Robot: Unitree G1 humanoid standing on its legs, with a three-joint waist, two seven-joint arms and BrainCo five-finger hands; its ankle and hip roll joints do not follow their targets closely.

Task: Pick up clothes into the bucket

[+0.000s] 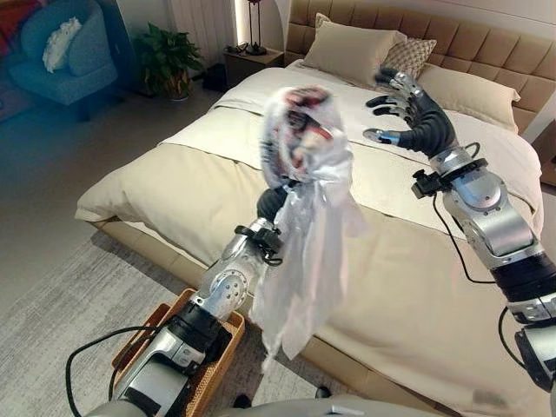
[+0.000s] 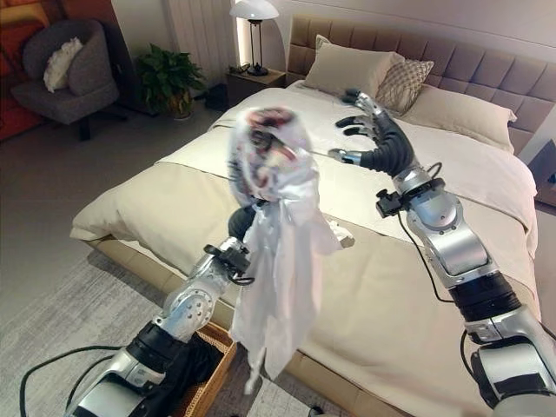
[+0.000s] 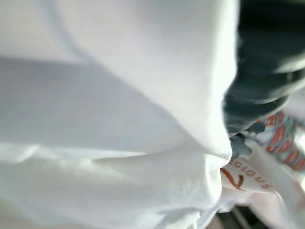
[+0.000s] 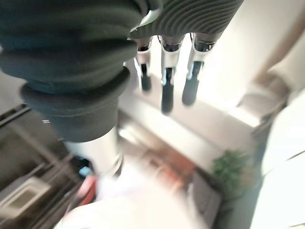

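The robot's left arm is reaching up and forward from the lower left, its left hand (image 1: 276, 201) buried inside a bundle of cloth with the fingers closed on it. The white garment (image 1: 306, 252) is bunched over that hand into a rounded wad at the top, where a red and dark print is showing, and from there it is hanging straight down in long, thin, softly creased folds, its long axis vertical and its lower hem dangling free in front of the bed's near edge. In the left wrist view the same smooth white fabric (image 3: 119, 119) is lying close against the camera, with a patch of red lettering at one side.

The right arm is stretching out over the bed (image 1: 417, 278) from the lower right, the right hand (image 2: 375, 130) lifted above the covers with its fingers (image 4: 166, 90) spread, slightly curved and gripping nothing; the right wrist view is showing them hanging straight and apart.

A woven basket (image 1: 217, 369) of tan wicker is sitting on the floor beside the bed, below the left arm and just to the left of the hanging garment. The bed is wearing a smooth cream cover, with plump pillows (image 1: 352, 50) against a padded, tufted headboard (image 1: 486, 43). A leafy potted plant (image 1: 167, 56) is standing beyond the bed's far corner.
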